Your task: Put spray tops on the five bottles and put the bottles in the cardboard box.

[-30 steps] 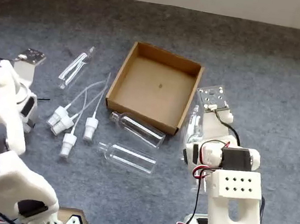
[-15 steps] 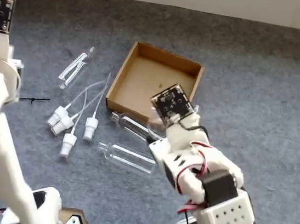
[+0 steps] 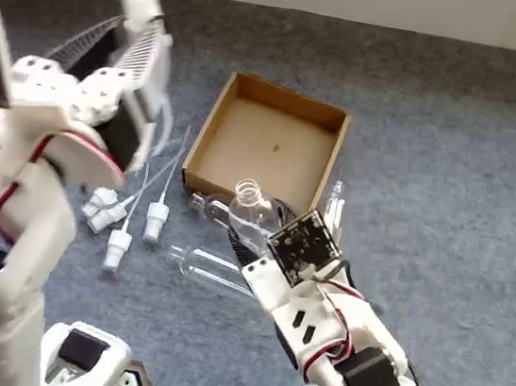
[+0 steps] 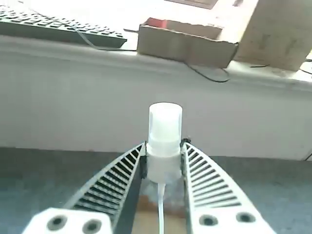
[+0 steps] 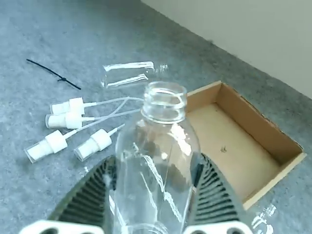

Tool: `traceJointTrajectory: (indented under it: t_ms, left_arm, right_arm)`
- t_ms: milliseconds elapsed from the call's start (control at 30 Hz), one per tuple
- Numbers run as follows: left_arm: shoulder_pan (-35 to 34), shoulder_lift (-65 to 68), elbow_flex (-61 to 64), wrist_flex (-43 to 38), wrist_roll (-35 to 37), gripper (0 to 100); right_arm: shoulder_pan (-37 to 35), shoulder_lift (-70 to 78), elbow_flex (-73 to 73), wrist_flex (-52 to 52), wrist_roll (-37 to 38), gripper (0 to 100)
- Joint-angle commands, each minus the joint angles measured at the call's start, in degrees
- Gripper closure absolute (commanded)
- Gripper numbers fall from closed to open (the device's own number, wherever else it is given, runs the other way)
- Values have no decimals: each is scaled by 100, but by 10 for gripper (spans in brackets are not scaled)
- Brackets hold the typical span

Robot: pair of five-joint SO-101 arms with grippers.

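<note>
Bottle (image 5: 157,146) upright inside right gripper (image 5: 156,168)

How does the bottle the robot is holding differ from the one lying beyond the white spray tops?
The held bottle stands upright, mouth up; the lying bottle rests on its side. The held bottle is gripped by the right end effector; the lying bottle is free. Both are clear and uncapped.

white spray top (image 4: 165,141), clear bottle (image 5: 158,165), brown box (image 3: 268,149), seemingly grey carpet (image 3: 456,133).
</note>
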Motion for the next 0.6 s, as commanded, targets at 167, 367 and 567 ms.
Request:
traceJointTrajectory:
  t_ms: [167,367,567]
  left_arm:
    - [1429,347,497,-1864,167,973]
    - [1807,585,901,-1873,167,973]
    - [1807,611,1059,-1855,176,973]
  right_arm:
    - [-22,-470,259,-382,-237,995]
    - [-22,-470,259,-382,-237,995]
    - [-22,-470,259,-382,-237,995]
